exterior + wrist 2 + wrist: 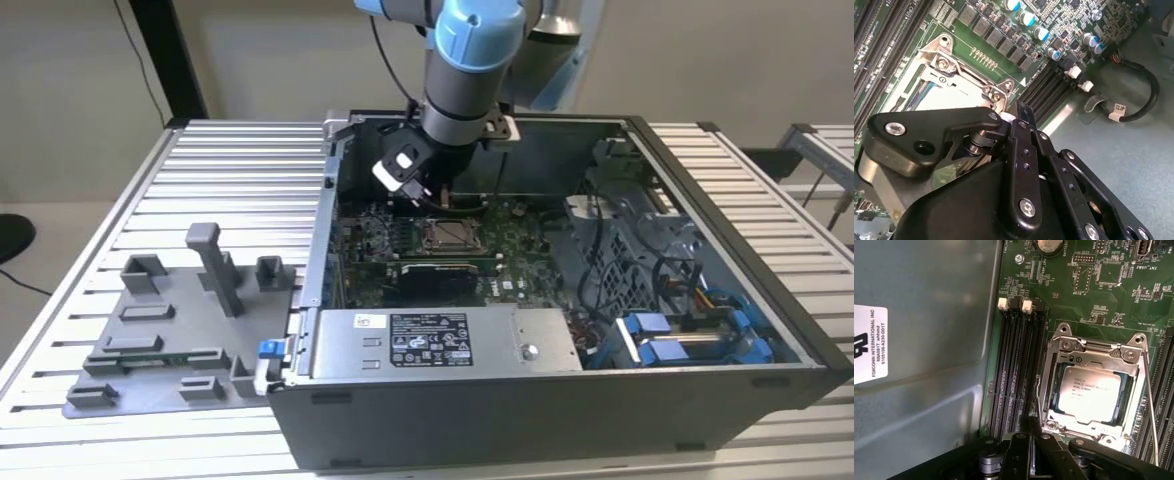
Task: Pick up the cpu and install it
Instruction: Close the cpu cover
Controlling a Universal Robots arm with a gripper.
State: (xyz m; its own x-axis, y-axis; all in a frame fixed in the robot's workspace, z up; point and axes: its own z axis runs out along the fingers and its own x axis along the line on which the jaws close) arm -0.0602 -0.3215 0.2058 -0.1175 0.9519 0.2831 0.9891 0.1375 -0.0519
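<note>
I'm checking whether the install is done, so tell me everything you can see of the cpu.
The cpu is a small flat square chip with a pale silver metal top bearing dark print. It lies flat inside the metal-framed socket of the green motherboard, its edges squared to the frame, which surrounds it on all sides and leaves its top bare. Nothing grips it; the claw hangs by the socket's corner, off the chip.

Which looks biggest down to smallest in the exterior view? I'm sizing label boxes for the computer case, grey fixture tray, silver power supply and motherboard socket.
1. computer case
2. grey fixture tray
3. silver power supply, fairly close to the tray
4. motherboard socket, clearly smallest, though it lies farther from the camera
</note>
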